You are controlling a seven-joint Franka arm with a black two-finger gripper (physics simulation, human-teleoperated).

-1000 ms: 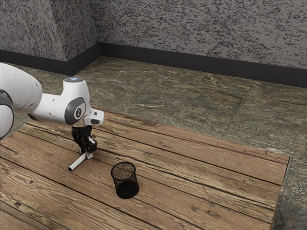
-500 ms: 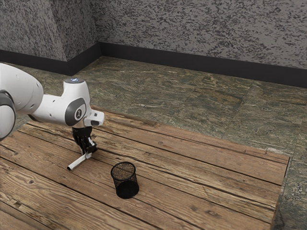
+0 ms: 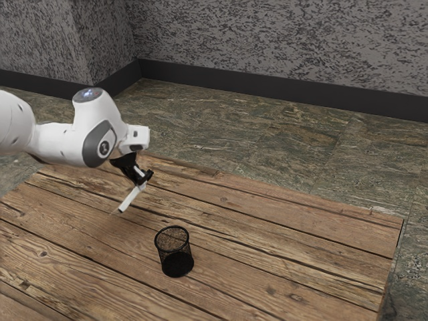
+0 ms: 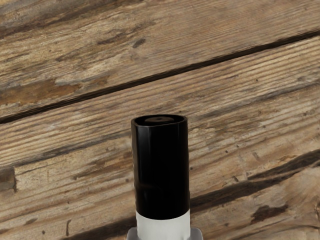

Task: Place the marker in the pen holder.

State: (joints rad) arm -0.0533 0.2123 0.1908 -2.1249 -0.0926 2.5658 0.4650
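One black, cylindrical wire-mesh pen holder (image 3: 175, 261) stands upright on one brown plank table (image 3: 287, 267). To its exterior-view left, one slim white marker (image 3: 132, 198) with a black end (image 4: 161, 170) hangs above the planks, pinched in one black two-finger gripper (image 3: 142, 186); its long axis slants, white end lowest, down toward the exterior view's left. Beyond the holder: stone floor (image 3: 267, 147), mottled grey walls (image 3: 267, 40)

I am recording rough, grained wood on the table (image 4: 75, 65). The marker (image 4: 161, 170) is showing smooth, plastic-like surfaces, its black part faintly glossy. The pen holder (image 3: 176, 263) is looking like dark metal mesh. My arm (image 3: 57, 142) is presenting a smooth, plastic-like shell; the floor (image 3: 267, 144) is resembling veined stone.
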